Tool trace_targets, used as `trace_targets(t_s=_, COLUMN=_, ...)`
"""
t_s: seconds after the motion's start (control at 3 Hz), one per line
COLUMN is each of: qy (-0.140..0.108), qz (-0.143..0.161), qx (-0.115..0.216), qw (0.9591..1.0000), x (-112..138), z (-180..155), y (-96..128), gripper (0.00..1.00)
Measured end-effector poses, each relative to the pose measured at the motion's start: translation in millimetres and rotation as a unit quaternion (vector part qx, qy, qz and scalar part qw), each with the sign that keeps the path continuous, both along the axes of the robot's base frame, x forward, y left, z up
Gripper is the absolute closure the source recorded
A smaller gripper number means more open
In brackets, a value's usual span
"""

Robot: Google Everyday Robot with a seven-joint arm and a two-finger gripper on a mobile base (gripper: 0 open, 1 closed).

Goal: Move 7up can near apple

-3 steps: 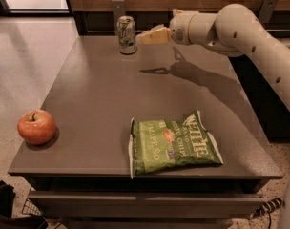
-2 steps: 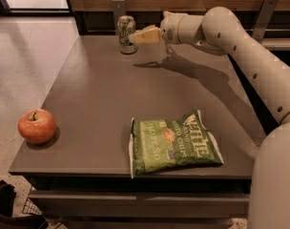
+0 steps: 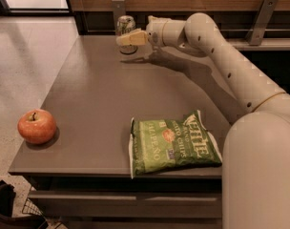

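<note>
Pincer (image 3: 122, 39) at 7up can (image 3: 126, 24), far edge; bare tabletop (image 3: 107, 94) toward apple (image 3: 36, 126); chip bag (image 3: 173, 144) aside, front edge.

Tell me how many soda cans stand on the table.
1. The 7up can stands at the far edge of the table, with the gripper at it. No other can shows.
</note>
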State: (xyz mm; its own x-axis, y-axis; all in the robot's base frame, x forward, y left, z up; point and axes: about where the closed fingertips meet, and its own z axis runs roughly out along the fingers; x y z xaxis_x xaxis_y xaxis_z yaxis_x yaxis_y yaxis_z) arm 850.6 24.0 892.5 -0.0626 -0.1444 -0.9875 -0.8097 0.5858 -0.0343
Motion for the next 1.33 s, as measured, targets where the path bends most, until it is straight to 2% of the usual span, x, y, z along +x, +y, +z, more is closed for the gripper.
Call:
trace_targets(t_s=0.33, qy=0.003, qz=0.017, qx=0.008, qw=0.9998, x=4, z=-6, y=20, gripper=0.17)
trace_targets(t_s=0.67, qy=0.004, qz=0.019, qx=0.008, qw=0.9998, x=4, z=-7, y=23, gripper=0.47)
trace_targets(t_s=1.33, qy=0.006, qz=0.025, qx=0.009, qw=0.9996, x=3, z=-10, y=32, gripper=1.0)
